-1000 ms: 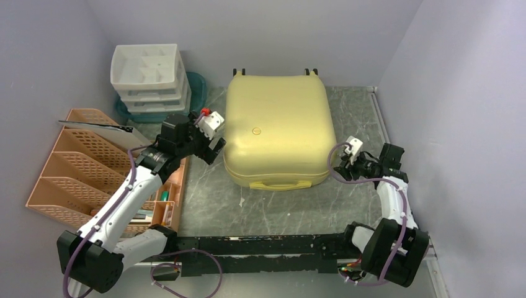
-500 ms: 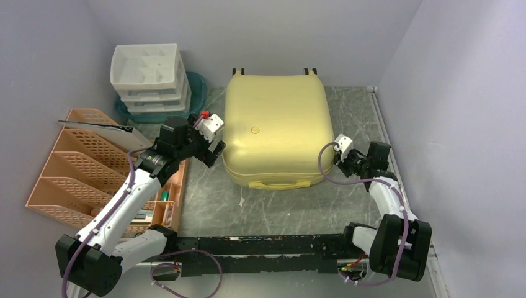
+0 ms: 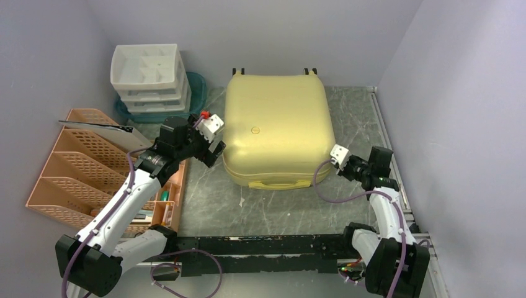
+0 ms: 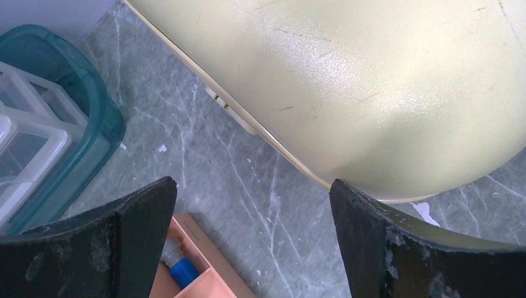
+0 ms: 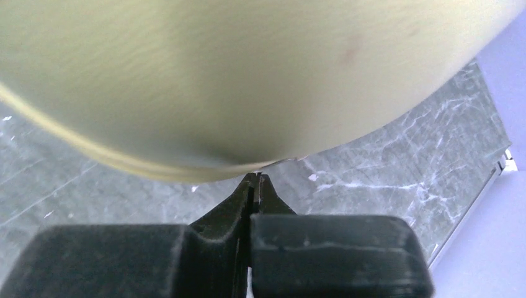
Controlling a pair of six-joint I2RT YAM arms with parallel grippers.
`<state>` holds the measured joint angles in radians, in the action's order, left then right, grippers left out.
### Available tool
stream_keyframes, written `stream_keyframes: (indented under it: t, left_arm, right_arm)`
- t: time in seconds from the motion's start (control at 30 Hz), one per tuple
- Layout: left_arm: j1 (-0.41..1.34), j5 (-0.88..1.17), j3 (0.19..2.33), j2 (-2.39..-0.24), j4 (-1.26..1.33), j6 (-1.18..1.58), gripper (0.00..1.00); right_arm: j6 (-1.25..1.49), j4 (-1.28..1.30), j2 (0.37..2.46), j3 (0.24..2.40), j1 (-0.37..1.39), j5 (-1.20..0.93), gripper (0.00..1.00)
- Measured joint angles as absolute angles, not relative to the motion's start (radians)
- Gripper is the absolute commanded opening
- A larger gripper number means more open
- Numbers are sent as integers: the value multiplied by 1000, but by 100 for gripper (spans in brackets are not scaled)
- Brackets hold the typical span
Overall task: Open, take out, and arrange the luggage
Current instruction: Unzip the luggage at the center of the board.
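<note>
The luggage [image 3: 276, 127] is a pale yellow hard-shell suitcase lying flat and closed on the grey marble table, its handle toward me. It fills the top of the left wrist view [image 4: 372, 81] and of the right wrist view [image 5: 248, 74]. My left gripper [image 3: 214, 149] hovers at its near-left corner, open wide [image 4: 251, 186], with only the table between the fingers. At the near-right corner my right gripper [image 3: 333, 164] is shut, its tips [image 5: 255, 177] pressed together right at the suitcase's lower rim. I cannot tell whether anything is pinched between them.
A white drawer unit [image 3: 149, 77] stands at the back left on a teal tray [image 3: 198, 87] [image 4: 62, 93]. An orange file rack [image 3: 80, 161] and an orange organiser tray [image 3: 167, 198] [image 4: 198, 261] lie under the left arm. Walls enclose three sides.
My right gripper stayed at the suitcase's near-right corner and closed from half open to shut. The left gripper barely moved and stays open.
</note>
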<state>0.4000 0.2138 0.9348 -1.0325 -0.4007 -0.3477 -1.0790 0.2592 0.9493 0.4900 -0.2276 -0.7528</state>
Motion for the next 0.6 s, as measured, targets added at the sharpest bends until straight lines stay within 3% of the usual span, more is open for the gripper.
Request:
stream_keyframes:
  t: [0.13, 0.33, 0.37, 0.43, 0.47, 0.6]
  left_arm:
    - [400, 222, 935, -1029, -402, -354, 99]
    - [401, 256, 935, -1023, -408, -365, 99]
    - [401, 259, 935, -1023, -409, -366, 99]
    - [401, 266, 935, -1022, -409, -372, 99]
    - [401, 268, 935, -1021, -409, -373, 99]
    - [401, 273, 935, -1009, -409, -376, 99]
  right_arm:
    - [-1190, 389, 937, 508, -255, -757, 0]
    - [-1254, 474, 1038, 556, -289, -744, 14]
    - [-1266, 492, 1076, 577, -297, -750, 24]
    - [-1286, 531, 1145, 625, -310, -777, 72]
    - [-1292, 550, 1181, 651, -315, -792, 79]
    - [-1307, 570, 1259, 708, -319, -833, 82]
